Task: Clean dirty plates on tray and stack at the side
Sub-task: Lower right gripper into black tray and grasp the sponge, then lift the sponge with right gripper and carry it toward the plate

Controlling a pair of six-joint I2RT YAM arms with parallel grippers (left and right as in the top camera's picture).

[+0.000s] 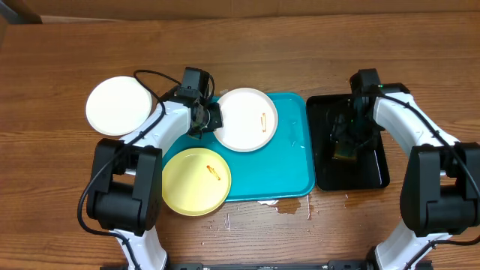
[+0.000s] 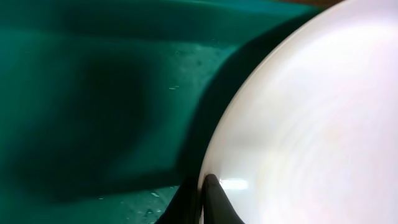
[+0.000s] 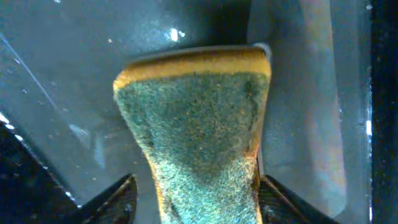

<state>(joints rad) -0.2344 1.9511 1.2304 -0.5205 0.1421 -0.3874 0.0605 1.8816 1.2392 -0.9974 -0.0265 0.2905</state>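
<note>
Gripping the rim of the white plate (image 1: 246, 118) on the tray (image 1: 289, 176), the left gripper (image 1: 212, 120) is clamped fully closed. The right gripper (image 3: 198, 193), fingers part-spread, is closing around the sponge (image 3: 199, 118) in the black tray (image 1: 375, 174). Step in hand: fetching the sponge. Next move, likely: lift it, carry it across, and scrub the orange smear while the left steadies the plate.

Wooden table (image 1: 60, 60) bears turquoise tray (image 1: 285, 165); black tray (image 1: 371, 169); white plate (image 1: 118, 105).

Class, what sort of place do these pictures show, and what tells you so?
Likely a robot lab bench staged as a dishwashing station: a smeared white plate on a turquoise tray, a sponge in a wet black tray.
</note>
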